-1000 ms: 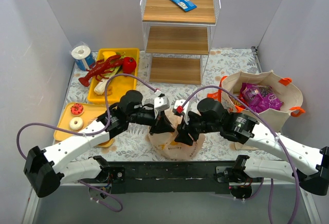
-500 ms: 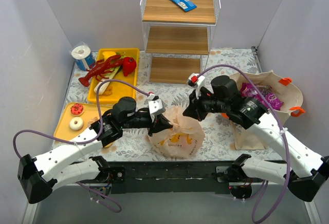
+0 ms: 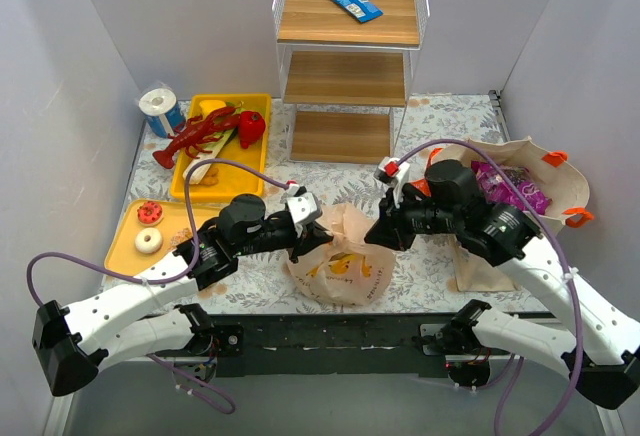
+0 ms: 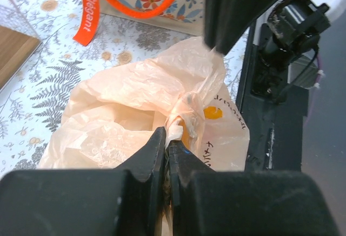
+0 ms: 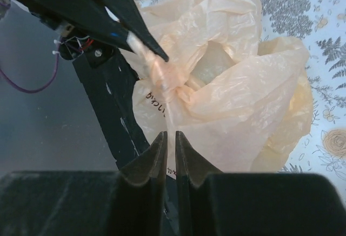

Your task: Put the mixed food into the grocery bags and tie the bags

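Grey walls all round and a leaf-patterned worktop (image 3: 450,116) under me, so let's sweep from the left. Far left, a white paper roll (image 3: 158,106) stands by the wall. Next to it is a yellow tray (image 3: 258,104) with a red toy lobster (image 3: 200,131) sprawled across it, and nearer me a second yellow tray (image 3: 122,254) holds two little donuts (image 3: 149,240).

Now my left gripper (image 3: 318,240): clenched tight, and its wrist view shows the jaws pinched on a twisted strand of the peach plastic bag (image 3: 345,268), just below the knot (image 4: 186,103). That bag sits at the near edge of the worktop, dead centre between my two arms, bunched up and knotted on top (orange print showing on its side). Behind it, at the back, a wire shelf (image 3: 347,76) carries a blue packet (image 3: 352,1) on its top board.

On to my right gripper (image 3: 374,238), hovering at the bag's right side. Its jaws are almost together with only a slit between them, and a thin tail of plastic runs from the knot down into that slit. Whether it is pinched or lying loose, I cannot tell.

Far right, the beige tote (image 3: 572,178) stands open with its orange handles out, and a purple snack packet (image 3: 508,191) lies inside it.
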Motion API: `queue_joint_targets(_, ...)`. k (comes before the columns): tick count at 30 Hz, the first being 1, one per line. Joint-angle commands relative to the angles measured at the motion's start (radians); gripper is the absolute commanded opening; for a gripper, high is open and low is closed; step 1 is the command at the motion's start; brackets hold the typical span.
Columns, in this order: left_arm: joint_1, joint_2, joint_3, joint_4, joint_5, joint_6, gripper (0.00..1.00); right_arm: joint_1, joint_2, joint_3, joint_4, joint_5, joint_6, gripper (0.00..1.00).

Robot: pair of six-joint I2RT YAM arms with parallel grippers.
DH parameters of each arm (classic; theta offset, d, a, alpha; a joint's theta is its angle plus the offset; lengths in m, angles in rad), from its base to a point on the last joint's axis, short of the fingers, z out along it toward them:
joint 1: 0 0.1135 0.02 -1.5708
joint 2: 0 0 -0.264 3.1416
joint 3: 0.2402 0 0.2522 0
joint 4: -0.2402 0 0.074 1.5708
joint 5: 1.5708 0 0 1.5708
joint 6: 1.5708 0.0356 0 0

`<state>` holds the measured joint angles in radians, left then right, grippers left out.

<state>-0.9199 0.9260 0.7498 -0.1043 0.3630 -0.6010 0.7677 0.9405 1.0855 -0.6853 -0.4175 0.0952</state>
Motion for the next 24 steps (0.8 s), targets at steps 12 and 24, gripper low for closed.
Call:
queue_joint_targets(12, -0.007, -0.012, -0.017, 0.012, -0.078, 0.018, 0.00, 0.085, 0.024, 0.039, 0.030, 0.023, 0.067, 0.08)
queue_joint_targets(24, -0.010, -0.018, -0.017, 0.012, -0.056, 0.020, 0.00, 0.093, 0.099, 0.045, 0.056, 0.172, 0.104, 0.07)
